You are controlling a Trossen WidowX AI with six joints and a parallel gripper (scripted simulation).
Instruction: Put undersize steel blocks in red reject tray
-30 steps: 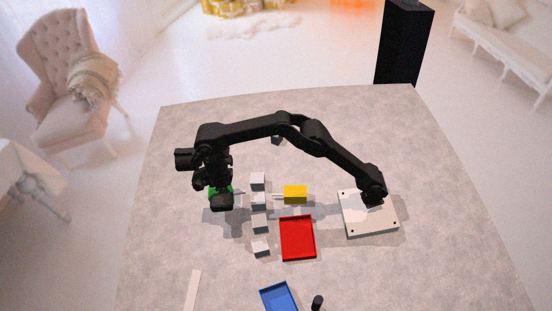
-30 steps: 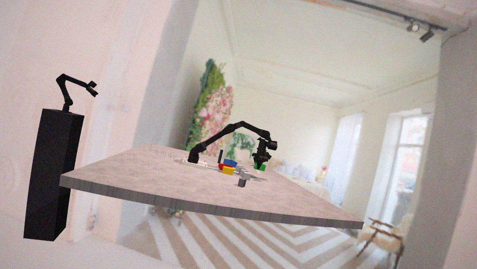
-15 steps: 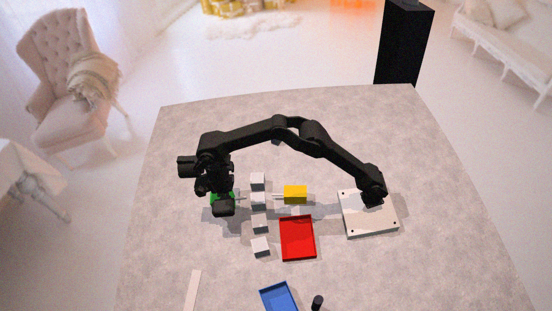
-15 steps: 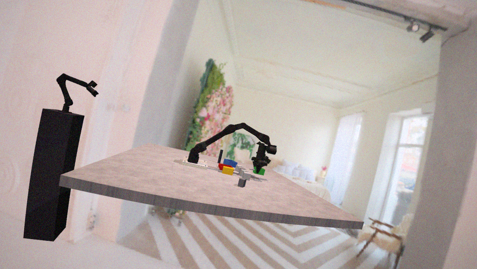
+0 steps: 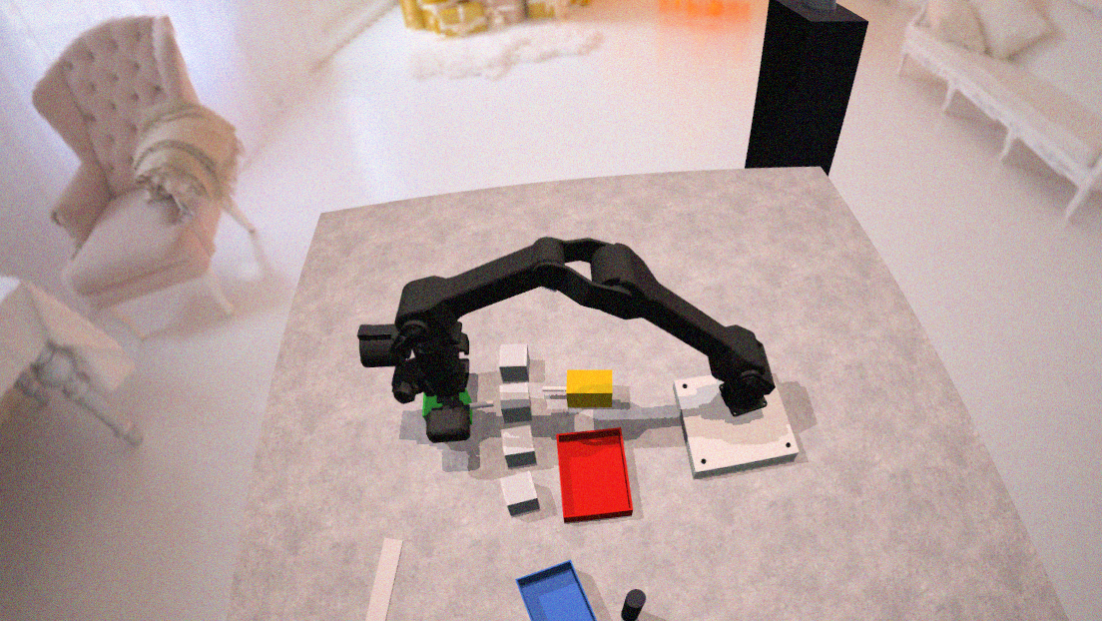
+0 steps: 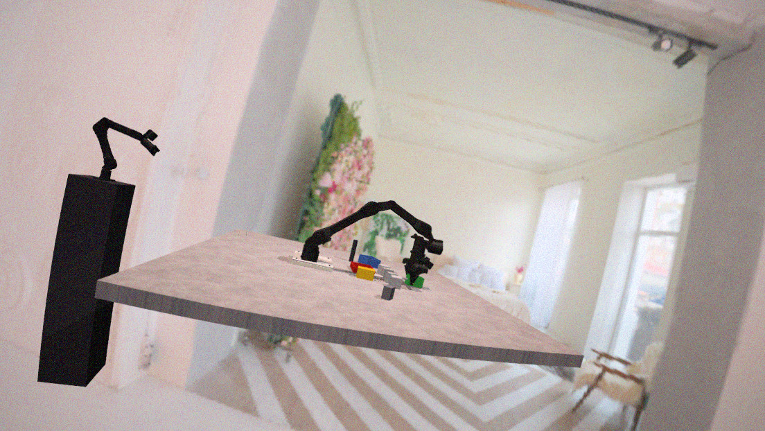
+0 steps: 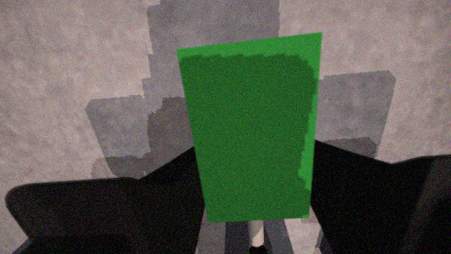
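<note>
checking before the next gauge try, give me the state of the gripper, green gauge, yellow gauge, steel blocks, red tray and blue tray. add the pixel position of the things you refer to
gripper (image 5: 447, 408) (image 6: 414, 280) (image 7: 248, 142): shut on the green gauge
green gauge (image 7: 250, 131): held, pin toward the block row
yellow gauge (image 5: 589, 387) (image 6: 365, 273): on the table, not held
steel blocks (image 5: 514, 360): four visible from above, standing in a row
red tray (image 5: 594, 474): no block in it
blue tray (image 5: 556, 595): partly out of view
</note>
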